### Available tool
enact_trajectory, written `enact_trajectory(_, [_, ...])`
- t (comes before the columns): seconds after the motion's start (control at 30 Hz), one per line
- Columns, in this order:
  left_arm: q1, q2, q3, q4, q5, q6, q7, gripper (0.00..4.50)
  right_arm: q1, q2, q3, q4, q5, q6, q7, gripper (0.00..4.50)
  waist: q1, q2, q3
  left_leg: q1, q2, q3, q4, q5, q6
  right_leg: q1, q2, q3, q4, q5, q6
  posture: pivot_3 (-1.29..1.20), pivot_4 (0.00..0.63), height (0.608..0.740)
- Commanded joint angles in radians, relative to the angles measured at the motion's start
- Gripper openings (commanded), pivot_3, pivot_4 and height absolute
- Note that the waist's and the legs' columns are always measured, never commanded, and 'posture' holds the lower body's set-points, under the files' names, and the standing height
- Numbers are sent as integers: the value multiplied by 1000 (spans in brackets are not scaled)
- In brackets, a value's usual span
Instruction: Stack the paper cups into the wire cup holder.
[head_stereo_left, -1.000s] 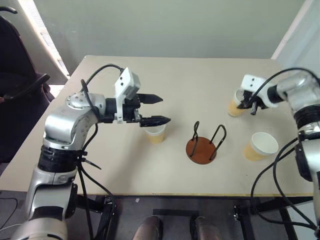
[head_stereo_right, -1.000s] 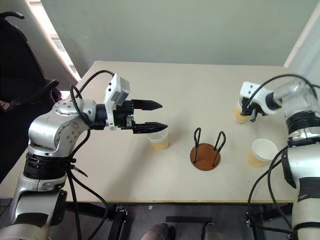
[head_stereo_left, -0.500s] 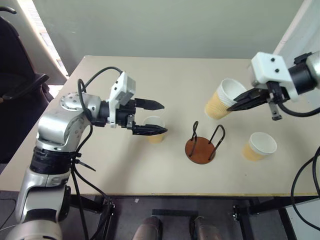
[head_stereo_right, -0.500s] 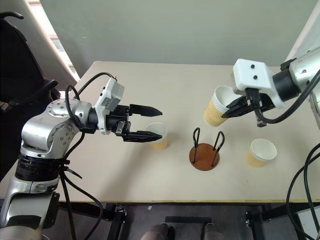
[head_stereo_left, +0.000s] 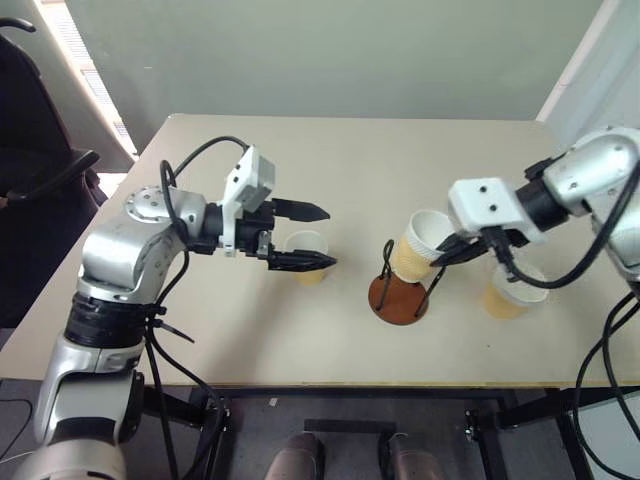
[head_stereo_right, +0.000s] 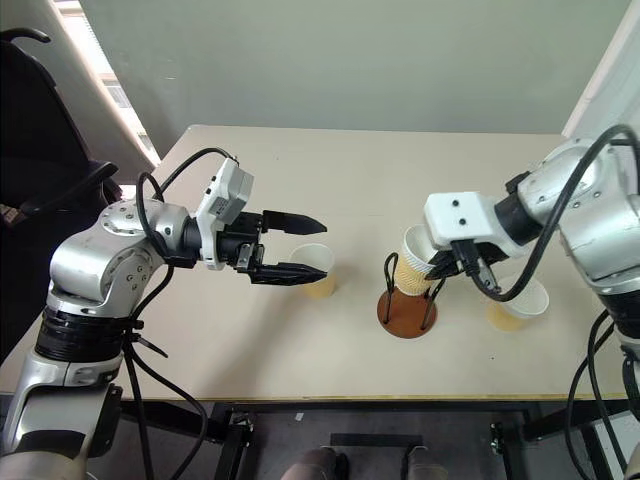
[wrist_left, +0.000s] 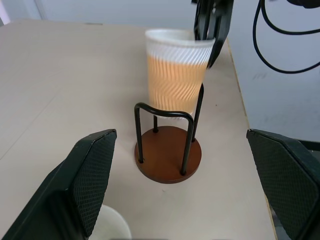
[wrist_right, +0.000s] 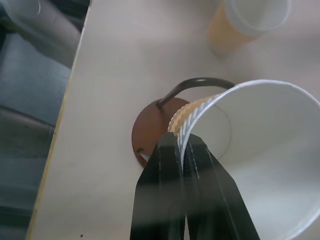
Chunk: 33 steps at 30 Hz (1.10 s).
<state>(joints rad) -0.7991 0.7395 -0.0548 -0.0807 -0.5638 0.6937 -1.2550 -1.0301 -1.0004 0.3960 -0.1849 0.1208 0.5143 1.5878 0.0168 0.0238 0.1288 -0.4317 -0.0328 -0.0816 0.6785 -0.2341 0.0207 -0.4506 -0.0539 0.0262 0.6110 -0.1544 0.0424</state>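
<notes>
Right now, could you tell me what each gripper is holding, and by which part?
The right gripper pinches a paper cup by its rim wall, above the wire cup holder. The left gripper is open and holds nothing.

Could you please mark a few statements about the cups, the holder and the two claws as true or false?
1. The right claw pinches a paper cup by its rim. True.
2. That cup already sits flat on the wire cup holder's base. False: it hangs tilted above the base, between the wire loops.
3. The left claw grips a cup. False: it is open, hovering by the standing cup.
4. Another cup stands on the table beyond the holder. True.
</notes>
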Motion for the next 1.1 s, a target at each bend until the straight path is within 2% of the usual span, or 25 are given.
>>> enact_trajectory(0.03, [-7,4,14,-39,-9,-5,10,4500,-13,12,-1,9,-37,-32,-13,653,0,0,0,0,0,0,0,0,0,0,0,0,0,0,0,0,150,740])
enact_trajectory(0.27, [3,9,33,-53,-17,13,42,4500,-39,69,-64,23,-5,39,-60,3062,-1,0,0,-1,0,0,0,0,-1,0,0,0,-1,0,0,0,150,740])
enact_trajectory(0.43, [8,43,34,-79,20,6,88,4500,-80,116,-199,29,98,248,-162,3062,-2,0,0,-1,0,0,0,1,-1,0,0,0,-1,0,0,0,150,740])
enact_trajectory(0.57, [20,128,-16,-162,79,15,93,4500,-103,132,-321,0,220,433,-228,3062,-3,0,0,-1,0,0,-1,2,-3,-1,0,0,-1,0,0,0,150,740])
enact_trajectory(0.7, [23,194,-73,-230,133,5,84,4500,-103,124,-371,-31,302,534,-270,3062,-2,0,0,-1,-1,0,-1,2,-3,0,1,0,-2,-1,-1,0,150,740])
enact_trajectory(0.87, [39,270,-227,-262,357,-111,90,4500,-75,113,-427,-72,423,623,-297,3062,-3,0,0,-1,-1,0,-1,2,-4,-1,1,0,-2,-2,-2,0,150,740])
enact_trajectory(0.97, [30,267,-283,-236,452,-144,108,4500,-51,114,-448,-103,479,646,-321,3062,-3,0,0,-1,-1,-1,-2,2,-4,-1,1,0,-1,-2,-2,0,150,740])
enact_trajectory(1.1, [-23,197,-336,-194,525,-151,124,4500,-35,108,-444,-112,516,650,-357,3062,-1,0,0,-1,-1,-1,-3,2,-4,-2,0,0,0,-2,-2,0,150,740])
